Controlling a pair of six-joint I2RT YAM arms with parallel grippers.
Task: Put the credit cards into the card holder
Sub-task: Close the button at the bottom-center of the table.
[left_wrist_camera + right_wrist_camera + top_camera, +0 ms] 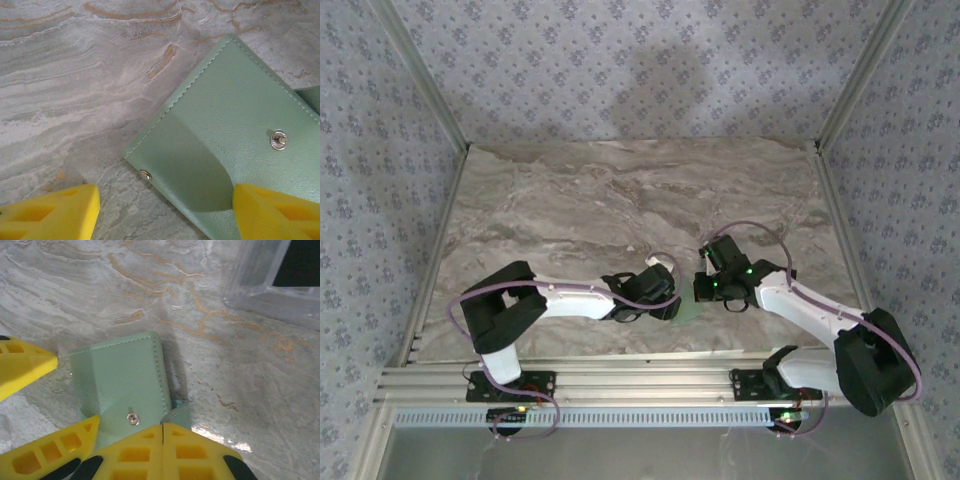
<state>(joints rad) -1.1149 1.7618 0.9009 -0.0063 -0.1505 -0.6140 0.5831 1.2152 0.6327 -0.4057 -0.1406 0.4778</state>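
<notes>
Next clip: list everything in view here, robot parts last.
card holder: one, pale green, flat on the table between the grippers, snap studs showing.
clear box: one, transparent, on the table beyond the holder.
table: one, grey-brown marble pattern.
left gripper: one, yellow fingers, open, straddling the holder's corner.
right gripper: one, yellow fingers, shut, apparently pinching the holder's curled flap.
</notes>
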